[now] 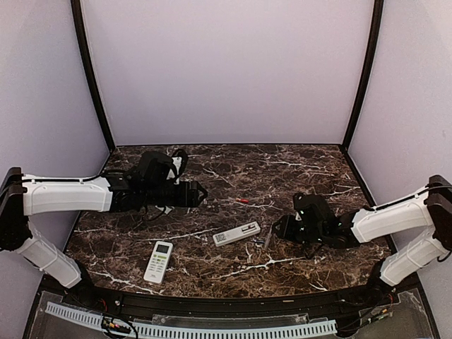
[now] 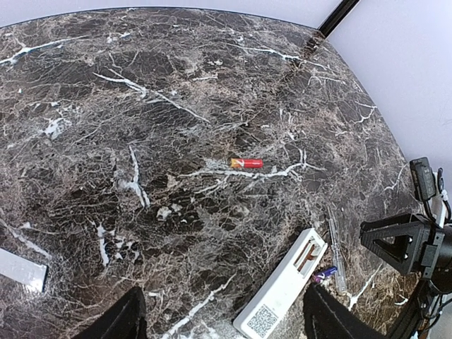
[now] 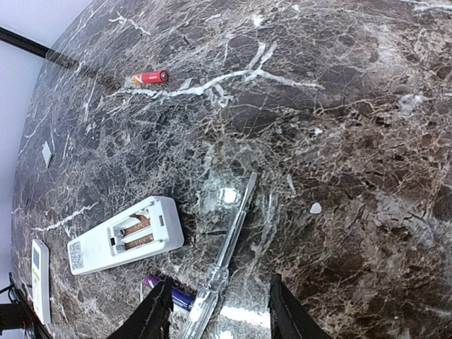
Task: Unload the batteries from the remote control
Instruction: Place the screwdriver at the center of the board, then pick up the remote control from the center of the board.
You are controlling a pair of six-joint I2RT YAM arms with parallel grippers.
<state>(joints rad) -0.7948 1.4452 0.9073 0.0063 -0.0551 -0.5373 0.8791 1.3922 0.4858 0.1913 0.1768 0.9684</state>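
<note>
The left arm (image 1: 63, 195) and the right arm (image 1: 385, 220) share one build: smooth white shells on the long links, broken by black joint housings. Black cables (image 1: 181, 159) loop over the left wrist (a thin lead also runs along its white forearm). The left fingers (image 2: 116, 319) and the right fingers (image 3: 154, 316) look matte dark, possibly plastic.
</note>
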